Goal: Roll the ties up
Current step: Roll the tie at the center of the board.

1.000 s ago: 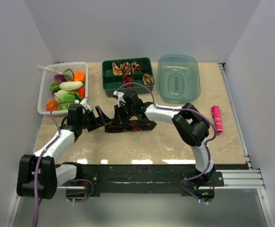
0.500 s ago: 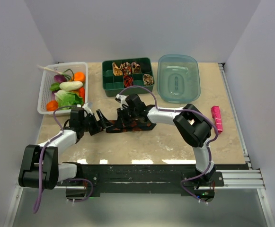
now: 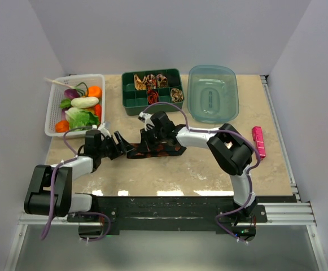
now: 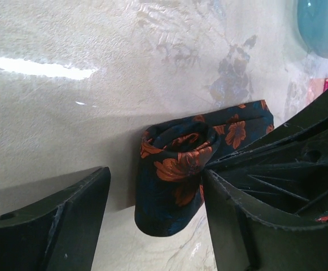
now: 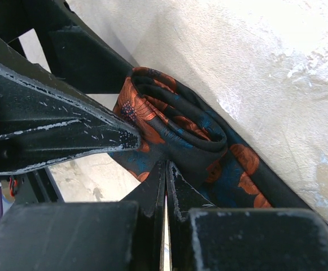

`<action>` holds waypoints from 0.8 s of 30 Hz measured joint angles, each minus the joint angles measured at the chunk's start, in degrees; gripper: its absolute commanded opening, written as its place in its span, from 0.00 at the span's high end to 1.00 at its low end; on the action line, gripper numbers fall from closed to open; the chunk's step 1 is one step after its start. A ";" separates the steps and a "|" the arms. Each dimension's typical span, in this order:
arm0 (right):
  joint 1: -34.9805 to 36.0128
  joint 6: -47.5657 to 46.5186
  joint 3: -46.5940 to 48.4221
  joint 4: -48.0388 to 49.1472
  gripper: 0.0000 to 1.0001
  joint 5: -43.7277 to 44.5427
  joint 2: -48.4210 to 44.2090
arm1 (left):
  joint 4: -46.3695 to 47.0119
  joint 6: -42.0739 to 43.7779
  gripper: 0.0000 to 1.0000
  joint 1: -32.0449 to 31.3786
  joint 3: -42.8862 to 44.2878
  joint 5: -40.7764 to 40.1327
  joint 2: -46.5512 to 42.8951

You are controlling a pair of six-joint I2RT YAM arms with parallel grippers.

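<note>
A long black tie with orange flowers point(image 3: 162, 149) lies flat on the table, its left end rolled into a small coil point(image 4: 175, 166). My left gripper point(image 3: 124, 148) straddles that coil with its jaws open. The right finger point(image 4: 248, 214) touches the coil, and the left finger point(image 4: 68, 220) stands a little apart from it. My right gripper point(image 5: 166, 165) is shut, its tips resting on the flat tie right beside the coil point(image 5: 175, 121). Rolled ties in tan, red and dark point(image 3: 152, 84) sit in the green box point(image 3: 131, 97).
A white basket point(image 3: 53, 107) of toy vegetables stands at the back left. A teal tub point(image 3: 213, 93) sits to the right of the green box. A small pink bar point(image 3: 258, 141) lies near the right edge. Purple cables run along both arms.
My left gripper has moved down onto the rolled end and its jaws have narrowed around it. The right gripper has stayed shut on the tie, barely shifting.
</note>
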 measured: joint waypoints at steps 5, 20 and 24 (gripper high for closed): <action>-0.92 0.07 0.00 -0.59 1.00 -1.33 0.02 | 8.00 -1.11 0.34 0.09 -2.14 2.23 2.62; -1.55 0.46 0.07 -1.31 1.00 -3.26 0.68 | 21.22 -3.58 0.67 0.22 -5.57 7.43 8.04; -1.57 0.52 0.17 -1.42 1.00 -3.26 0.68 | 21.51 -3.58 0.74 0.22 -5.57 7.58 8.09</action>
